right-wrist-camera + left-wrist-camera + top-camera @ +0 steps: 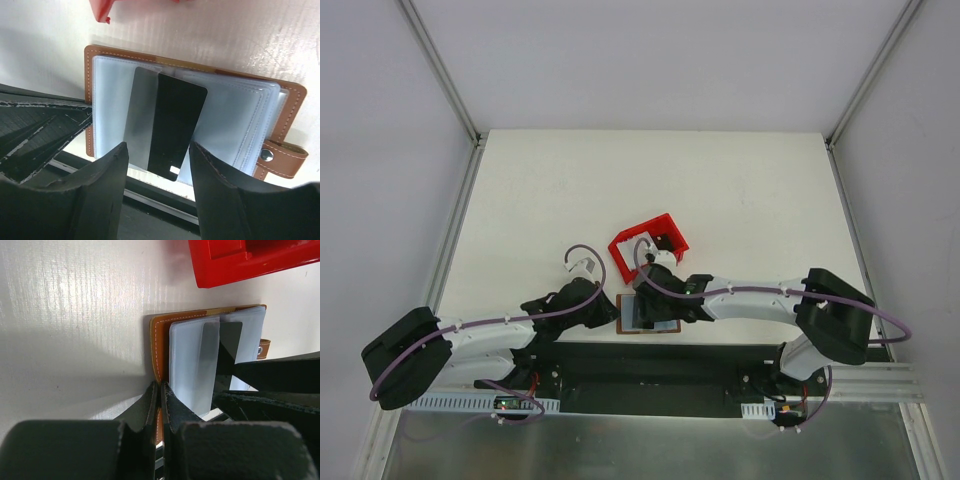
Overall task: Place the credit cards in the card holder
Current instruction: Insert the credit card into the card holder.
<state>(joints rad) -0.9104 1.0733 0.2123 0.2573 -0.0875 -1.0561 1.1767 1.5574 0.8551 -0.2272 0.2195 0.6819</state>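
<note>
The brown card holder [628, 328] lies open near the table's front edge, its pale plastic sleeves [227, 120] facing up. My left gripper [161, 387] is shut on the brown cover's left edge [159, 340]. A credit card [170, 125], grey on its left part and black on its right, lies tilted on the sleeves, its lower end past the holder's near edge. I cannot tell whether it is one card or two overlapped. My right gripper [157, 147] is open, its fingers on either side of that lower end and apart from it. From above, it [665, 303] hovers over the holder.
A red open tray [648, 243] stands just behind the holder; its corner [102, 10] shows close to the cover. The holder's snap strap [275, 157] sticks out on the right. The table's front edge and metal rail [650, 365] run right below the holder.
</note>
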